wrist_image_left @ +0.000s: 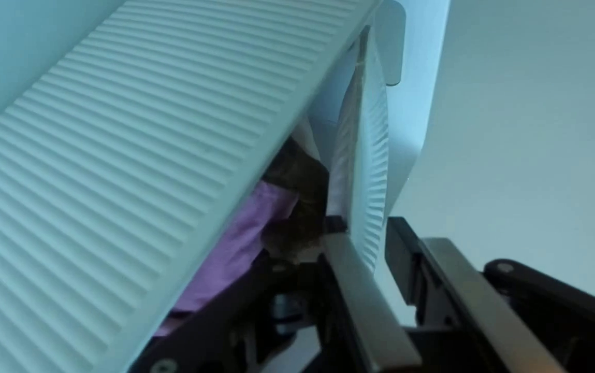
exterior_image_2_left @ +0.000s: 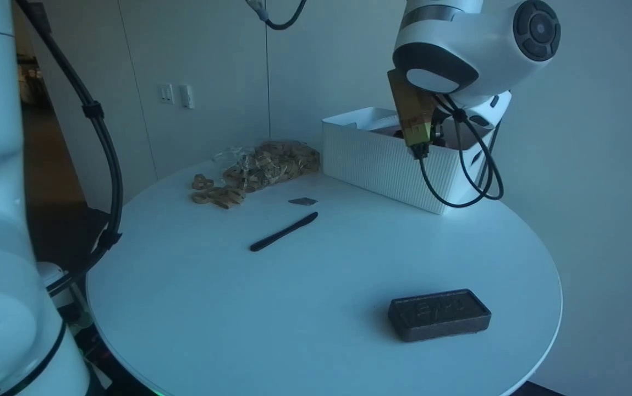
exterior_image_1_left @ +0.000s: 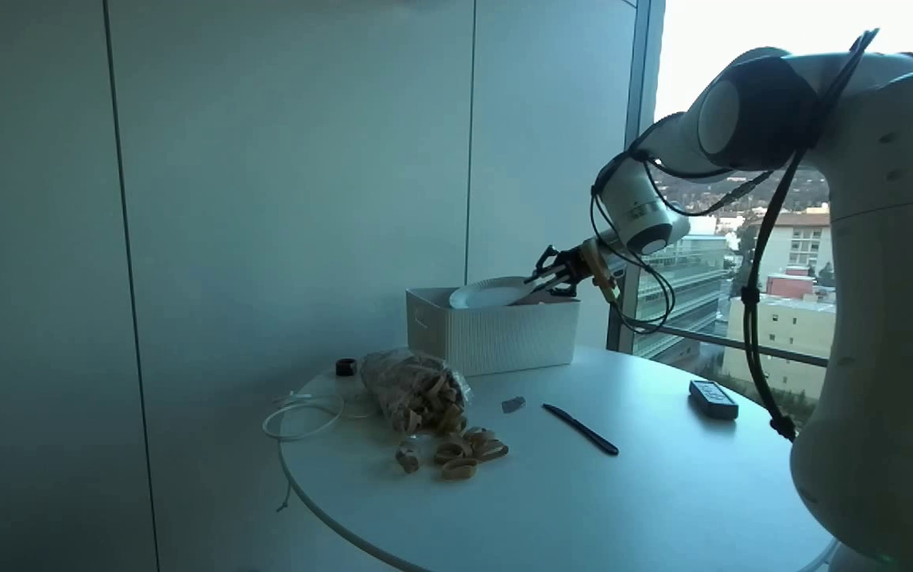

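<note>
The plate (exterior_image_1_left: pixel 488 294) is positioned ahead of the gripper (wrist_image_left: pixel 365 224), at the mouth of the white bin (exterior_image_1_left: pixel 512 342) below; the fingers (wrist_image_left: pixel 362 295) are parted narrowly about the plate, no firm grip being seen; placement appears nearly complete, separation not yet achieved

A white plate (exterior_image_1_left: pixel 488 295) with little ridges around its rim is tilted at the open top of a white box (exterior_image_1_left: pixel 513 340), partly above its edge.
</note>
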Robot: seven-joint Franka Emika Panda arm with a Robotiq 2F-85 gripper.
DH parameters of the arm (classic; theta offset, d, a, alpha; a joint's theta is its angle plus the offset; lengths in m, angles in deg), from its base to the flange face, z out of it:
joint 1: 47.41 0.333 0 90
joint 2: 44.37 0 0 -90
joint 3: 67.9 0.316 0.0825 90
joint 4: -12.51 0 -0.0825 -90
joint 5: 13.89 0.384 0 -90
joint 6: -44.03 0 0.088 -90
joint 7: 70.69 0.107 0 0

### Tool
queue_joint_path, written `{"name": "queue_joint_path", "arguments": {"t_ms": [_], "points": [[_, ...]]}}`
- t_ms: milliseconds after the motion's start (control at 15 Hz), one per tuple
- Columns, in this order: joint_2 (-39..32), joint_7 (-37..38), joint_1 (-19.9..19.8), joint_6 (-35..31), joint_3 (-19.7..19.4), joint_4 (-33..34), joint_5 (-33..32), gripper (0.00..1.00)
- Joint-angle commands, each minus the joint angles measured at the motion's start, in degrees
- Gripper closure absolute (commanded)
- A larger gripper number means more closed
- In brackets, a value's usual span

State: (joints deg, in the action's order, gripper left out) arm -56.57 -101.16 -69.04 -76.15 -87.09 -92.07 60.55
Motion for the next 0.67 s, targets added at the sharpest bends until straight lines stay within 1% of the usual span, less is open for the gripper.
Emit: {"name": "queue_joint_path", "arguments": {"t_ms": [0, 67, 133, 200, 267, 333, 400, 467, 600], "points": [[2.96, 0.13, -0.25, 0.47, 0.78, -0.76, 1.85, 0.40], [3.64, 0.73, -0.21, 1.20, 0.73, -0.77, 1.18, 0.33], [4.59, 2.30, -0.03, 2.26, 0.52, -0.77, -0.97, 0.27], [5.56, 3.75, 0.46, 2.07, 0.31, -0.79, -3.61, 0.18], [6.79, 4.97, 1.06, 1.33, 0.21, -0.90, -7.11, 0.11], [8.23, 6.69, 1.83, 0.30, 0.24, -1.28, -12.38, 0.02], [9.59, 8.50, 2.37, 0.12, 0.41, -1.58, -17.79, 0.00], [11.05, 9.55, 3.08, 1.77, 0.31, -2.21, -22.87, 0.00], [14.55, 11.79, 4.19, 2.37, 1.14, -4.22, -32.53, 0.00]]}}
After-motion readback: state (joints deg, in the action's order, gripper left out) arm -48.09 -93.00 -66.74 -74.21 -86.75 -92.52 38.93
